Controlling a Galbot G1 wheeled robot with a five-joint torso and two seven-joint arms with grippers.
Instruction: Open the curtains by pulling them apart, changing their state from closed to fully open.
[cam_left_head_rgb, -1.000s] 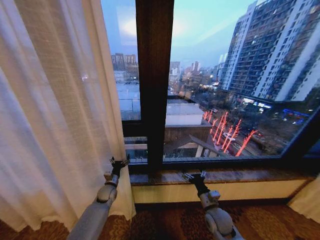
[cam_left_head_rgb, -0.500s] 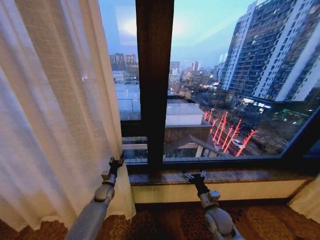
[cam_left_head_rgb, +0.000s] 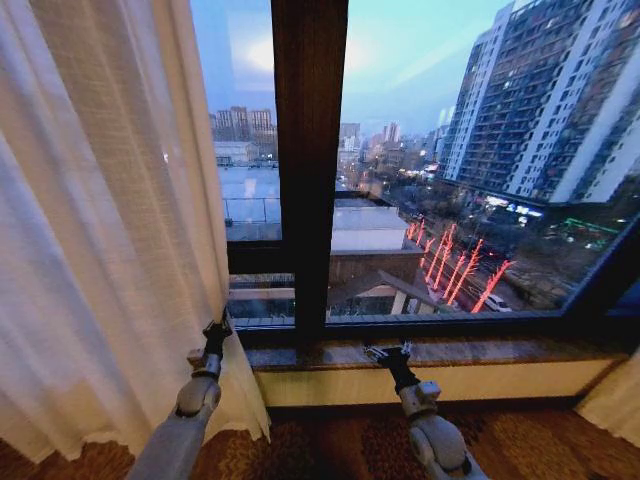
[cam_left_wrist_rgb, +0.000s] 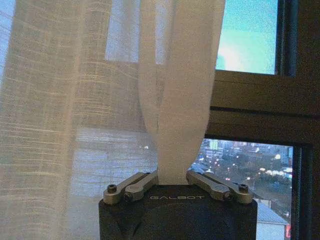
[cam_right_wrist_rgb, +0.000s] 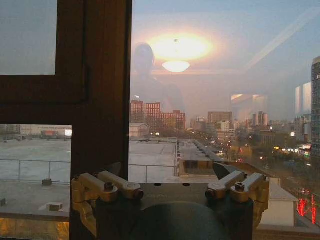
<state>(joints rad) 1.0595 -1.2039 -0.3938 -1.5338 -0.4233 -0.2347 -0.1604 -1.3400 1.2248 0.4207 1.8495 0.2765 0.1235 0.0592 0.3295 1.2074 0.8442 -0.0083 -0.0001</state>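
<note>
Clearly the curtains (cam_left_head_rgb: 100, 230) are light, soft and sheer, now gathered at the window's left side. The left claw (cam_left_head_rgb: 214, 333) pinches the inner edge fold low down, a good hold. The right claw (cam_left_head_rgb: 388, 352) waits over the sill, seemingly open.

A large window (cam_left_head_rgb: 470, 180) with a dark wooden frame (cam_left_head_rgb: 308, 170) looks out on a city at dusk: tall apartment blocks at right, low rooftops far off, red-lit trees along a street. A stone sill (cam_left_head_rgb: 450, 352) runs below it. Patterned brown carpet (cam_left_head_rgb: 330, 445) covers the near floor.
</note>
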